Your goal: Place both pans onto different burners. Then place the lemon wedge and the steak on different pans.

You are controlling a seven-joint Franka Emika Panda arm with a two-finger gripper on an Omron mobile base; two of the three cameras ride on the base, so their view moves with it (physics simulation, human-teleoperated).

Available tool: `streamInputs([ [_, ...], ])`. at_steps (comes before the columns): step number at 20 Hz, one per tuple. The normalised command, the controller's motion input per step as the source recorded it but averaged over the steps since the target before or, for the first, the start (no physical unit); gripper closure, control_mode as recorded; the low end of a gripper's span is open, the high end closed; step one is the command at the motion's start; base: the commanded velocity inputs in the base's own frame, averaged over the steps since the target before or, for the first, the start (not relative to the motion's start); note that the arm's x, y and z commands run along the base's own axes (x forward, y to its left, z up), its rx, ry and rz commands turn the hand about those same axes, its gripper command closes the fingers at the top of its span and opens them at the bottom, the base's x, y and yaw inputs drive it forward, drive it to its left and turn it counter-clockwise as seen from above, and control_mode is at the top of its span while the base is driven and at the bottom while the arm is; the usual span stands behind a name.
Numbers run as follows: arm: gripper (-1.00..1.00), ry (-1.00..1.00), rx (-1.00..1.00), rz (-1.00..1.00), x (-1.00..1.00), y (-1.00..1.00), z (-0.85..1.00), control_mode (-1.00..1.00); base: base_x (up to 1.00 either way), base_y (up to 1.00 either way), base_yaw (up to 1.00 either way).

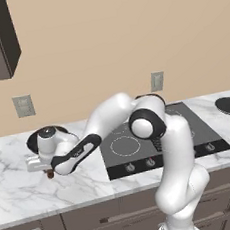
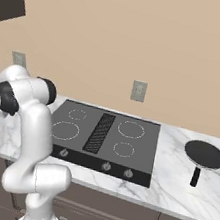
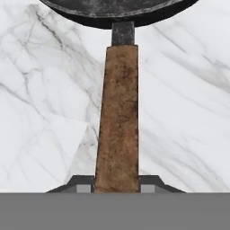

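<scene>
Wooden-handled pan (image 3: 117,11) empty, gripper (image 3: 117,185) clamped on handle; dark pan (image 2: 205,154) empty.

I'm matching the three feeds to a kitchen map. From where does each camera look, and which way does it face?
Left base view: behind-left of the arm, facing the cooktop; arm reaches left to the wooden-handled pan.
Right base view: behind-right, facing cooktop and all-dark pan; arm at left.
Hand view: along the gripper, shut on the pan's handle.
Both base views share cooktop and dark pan.

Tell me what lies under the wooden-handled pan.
White marble counter lies under the wooden-handled pan and its brown handle. The gripper is closed on the handle's end. Whatever sits directly beneath the pan's body is covered by the pan itself.
</scene>
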Motion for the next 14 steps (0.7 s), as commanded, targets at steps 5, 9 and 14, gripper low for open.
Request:
streamInputs([
  [5, 1.00, 0.00, 0.01, -0.14, -0.18, -0.34, 0.23, -1.00, 0.00, 0.00, 0.00],
  [9, 1.00, 0.02, 0.06, -0.13, -0.12, -0.52, 0.33, -1.00, 0.00, 0.00, 0.00],
  [14, 1.00, 0.11, 0.09, -0.08, -0.02, -0.57, 0.44, -1.00, 0.00, 0.00, 0.00],
])
